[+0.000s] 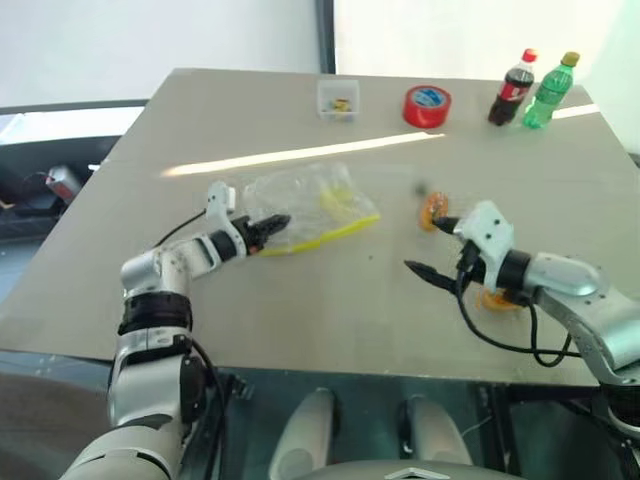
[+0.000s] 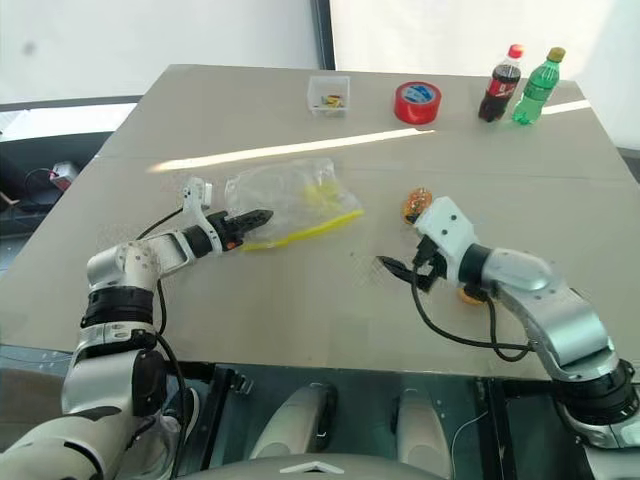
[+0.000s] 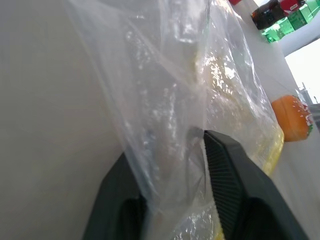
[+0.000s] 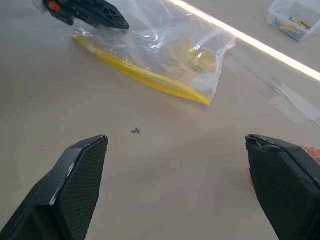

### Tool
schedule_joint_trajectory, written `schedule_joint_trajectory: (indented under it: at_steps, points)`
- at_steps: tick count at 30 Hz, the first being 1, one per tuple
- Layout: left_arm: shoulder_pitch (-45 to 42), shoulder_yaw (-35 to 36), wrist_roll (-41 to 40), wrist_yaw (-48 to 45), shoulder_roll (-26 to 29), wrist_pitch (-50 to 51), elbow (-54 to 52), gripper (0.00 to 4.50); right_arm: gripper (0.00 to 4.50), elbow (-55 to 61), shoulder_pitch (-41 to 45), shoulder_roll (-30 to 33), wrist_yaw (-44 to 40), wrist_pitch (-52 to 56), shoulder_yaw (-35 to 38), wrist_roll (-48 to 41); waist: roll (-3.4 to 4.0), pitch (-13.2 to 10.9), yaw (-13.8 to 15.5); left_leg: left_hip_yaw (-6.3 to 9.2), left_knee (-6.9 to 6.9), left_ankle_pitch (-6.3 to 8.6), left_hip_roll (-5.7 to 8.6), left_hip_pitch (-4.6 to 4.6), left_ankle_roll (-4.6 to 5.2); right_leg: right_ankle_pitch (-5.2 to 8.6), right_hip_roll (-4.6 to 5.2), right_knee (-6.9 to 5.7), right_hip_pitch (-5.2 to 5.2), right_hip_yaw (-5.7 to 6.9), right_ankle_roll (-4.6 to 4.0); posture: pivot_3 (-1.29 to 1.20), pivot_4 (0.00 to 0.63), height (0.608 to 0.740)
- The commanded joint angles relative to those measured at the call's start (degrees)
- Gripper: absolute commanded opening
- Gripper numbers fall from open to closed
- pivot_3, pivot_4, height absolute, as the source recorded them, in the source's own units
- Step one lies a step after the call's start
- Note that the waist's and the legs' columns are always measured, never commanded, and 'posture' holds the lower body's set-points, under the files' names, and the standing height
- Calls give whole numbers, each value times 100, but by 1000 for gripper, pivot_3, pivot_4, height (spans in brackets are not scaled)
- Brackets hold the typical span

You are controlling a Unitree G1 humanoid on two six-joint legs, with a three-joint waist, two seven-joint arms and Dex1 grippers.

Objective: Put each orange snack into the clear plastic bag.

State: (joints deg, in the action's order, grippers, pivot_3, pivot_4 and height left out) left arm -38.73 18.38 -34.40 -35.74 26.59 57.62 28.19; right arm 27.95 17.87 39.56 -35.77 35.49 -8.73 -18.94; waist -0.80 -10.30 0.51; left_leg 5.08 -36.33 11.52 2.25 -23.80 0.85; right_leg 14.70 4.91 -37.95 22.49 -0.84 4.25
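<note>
Crinkly clear plastic fills the space between the two black fingers of my left claw (image 1: 280, 222): in the left wrist view the film of the clear plastic bag (image 1: 310, 205) lies there, not yet pinched, so I judge that claw is closing on the bag's near corner, at centre-left of the head view. The bag lies flat on the grey worktop (image 1: 330, 300), its yellow strip along the lower edge, and I see no orange snack inside it, only yellowish print. My right claw (image 1: 432, 258) hangs with its fingers spread wide and nothing between them, at right of centre, pointing across toward the bag. One orange snack (image 1: 433, 210) lies on the worktop just above that claw, and a second orange snack (image 1: 497, 299) peeks out from under my right forearm, lower right. So by my reading the task is barely begun: the bag is not yet gripped, both snacks are outside it and neither is picked up. Left to do is gripping the bag, opening its mouth and carrying each snack in.
</note>
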Motion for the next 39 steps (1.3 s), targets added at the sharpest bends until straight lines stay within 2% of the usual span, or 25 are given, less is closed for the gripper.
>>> schedule_joint_trajectory:
  at_steps: [1,2,14,20,26,30,32,35,39]
  points:
    - [177,385,-452,613,-293,1044,-537,354,4500,-297,234,-47,36,-675,-502,799,-2,1,-21,1,0,0,0,0,0,0,0,0,0,0,0,0,150,740]
    - [202,516,-562,781,-391,1248,-736,21,4500,-439,292,-111,67,-824,-611,970,-3,0,-25,1,0,0,1,0,0,0,0,-1,0,1,0,0,150,740]
    - [646,1597,-1499,2057,-1558,3021,-2653,21,4500,-2708,1453,-892,374,-2815,-1633,3024,-6,-2,-137,0,0,-18,2,-1,-31,-4,-1,-4,6,-5,2,0,150,740]
    - [738,1795,-1633,2189,-1700,3378,-3036,21,4500,-3298,1606,-1181,415,-3370,-1594,3306,-7,-2,-139,-2,0,-19,3,-1,-34,-4,-2,-4,8,-7,2,0,150,740]
    - [864,1669,-1545,2138,-1543,3324,-3091,0,1965,-3164,1541,-1285,236,-3391,-1339,3181,-7,-2,-139,-1,1,-20,3,-1,-36,-4,-3,-4,8,-8,1,0,150,740]
    - [1078,1199,-1448,1831,-1187,2874,-3202,0,73,-3053,1578,-1350,193,-3286,-1198,3156,-7,-2,-142,-1,3,-20,3,-1,-36,-4,-3,-4,10,-9,1,0,150,740]
    - [1198,963,-1306,1672,-1010,2414,-3249,0,26,-3017,1649,-1385,170,-3188,-1139,3146,-7,-2,-143,-2,4,-20,3,-1,-37,-5,-4,-4,10,-10,0,0,150,740]
    - [1262,770,-1124,1517,-840,1774,-3192,760,0,-2981,1757,-1497,143,-2907,-1021,3079,-7,-2,-138,-3,4,-20,3,0,-37,-5,-3,-3,11,-12,-1,0,150,740]
    - [1240,322,-680,1381,-610,938,-3196,2682,0,-2997,1978,-1607,84,-2542,-953,3120,-7,-2,-134,-2,4,-19,2,-1,-37,-6,-3,-2,12,-12,-2,0,150,740]
